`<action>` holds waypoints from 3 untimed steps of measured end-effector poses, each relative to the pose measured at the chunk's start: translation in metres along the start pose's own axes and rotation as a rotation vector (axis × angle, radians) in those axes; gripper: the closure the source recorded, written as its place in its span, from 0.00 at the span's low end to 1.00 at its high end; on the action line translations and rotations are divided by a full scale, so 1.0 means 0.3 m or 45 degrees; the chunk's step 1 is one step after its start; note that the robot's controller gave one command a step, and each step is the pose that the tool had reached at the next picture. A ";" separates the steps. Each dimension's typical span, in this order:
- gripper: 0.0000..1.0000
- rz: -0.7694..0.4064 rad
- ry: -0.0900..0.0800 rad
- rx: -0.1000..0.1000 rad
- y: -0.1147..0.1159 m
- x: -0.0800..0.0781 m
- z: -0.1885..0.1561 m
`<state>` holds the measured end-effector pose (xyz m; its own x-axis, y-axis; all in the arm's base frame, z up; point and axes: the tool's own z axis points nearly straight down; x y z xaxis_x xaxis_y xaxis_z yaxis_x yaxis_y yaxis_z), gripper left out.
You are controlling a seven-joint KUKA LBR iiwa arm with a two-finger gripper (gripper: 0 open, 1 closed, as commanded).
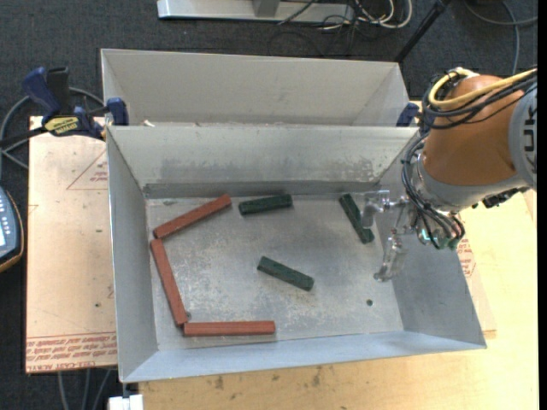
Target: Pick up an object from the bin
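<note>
The end effector [386,259] hangs low at the 3 o'clock side of the bin [256,156]; whether it is spread or pressed together cannot be told. A dark green block [356,219] lies just at its 11 o'clock, and an off-centre descent could shove it away.

Three long bars lay in the left half of the grey metal bin [256,156]. The slanted reddish-brown bar [192,217] sat near the back wall. The left reddish-brown bar [168,282] ran along the left wall before it, and the front reddish-brown bar [229,328] lay along the front wall, its left end just beside the left bar's near end. The back dark green block [265,204] lay just right of the slanted bar. The middle dark green block [285,273] lay mid-floor, apart from the others. The right dark green block [355,218] lay at the back right, with the gripper [386,263] just to its right.
</note>
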<state>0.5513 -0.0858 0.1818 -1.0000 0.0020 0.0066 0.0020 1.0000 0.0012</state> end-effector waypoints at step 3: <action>0.00 0.198 -0.008 -0.001 0.434 0.052 0.248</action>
<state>0.5356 0.0445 0.1077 -0.9876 0.1570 0.0005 0.1570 0.9876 0.0014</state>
